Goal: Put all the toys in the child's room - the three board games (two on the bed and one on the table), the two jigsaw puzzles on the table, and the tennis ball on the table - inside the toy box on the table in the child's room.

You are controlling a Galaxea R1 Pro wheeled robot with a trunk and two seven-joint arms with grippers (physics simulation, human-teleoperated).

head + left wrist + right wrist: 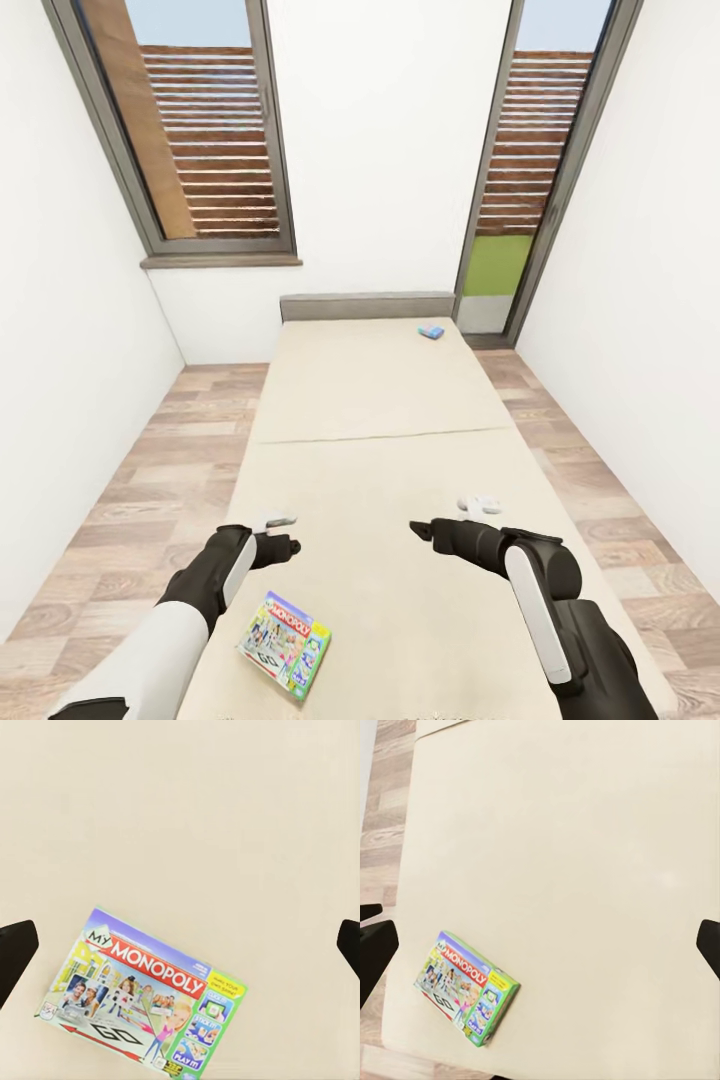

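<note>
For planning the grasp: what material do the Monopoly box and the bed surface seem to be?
Monopoly box: probably printed cardboard, slightly glossy, with sharp flat edges and full-colour artwork. Bed: looks like matte cream fabric over a mattress, with a seam across it; its softness cannot be judged.

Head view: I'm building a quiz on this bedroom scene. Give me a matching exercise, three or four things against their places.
Things:
1. Monopoly box
2. small blue box
3. left gripper
4. grey headboard

Places:
A. far corner of the bed, near the headboard
B. against the far wall, between the windows
C. near end of the mattress, beside the left arm
D. hovering above the mattress, just beyond the Monopoly box

Pairs: 1-C, 2-A, 3-D, 4-B
</note>
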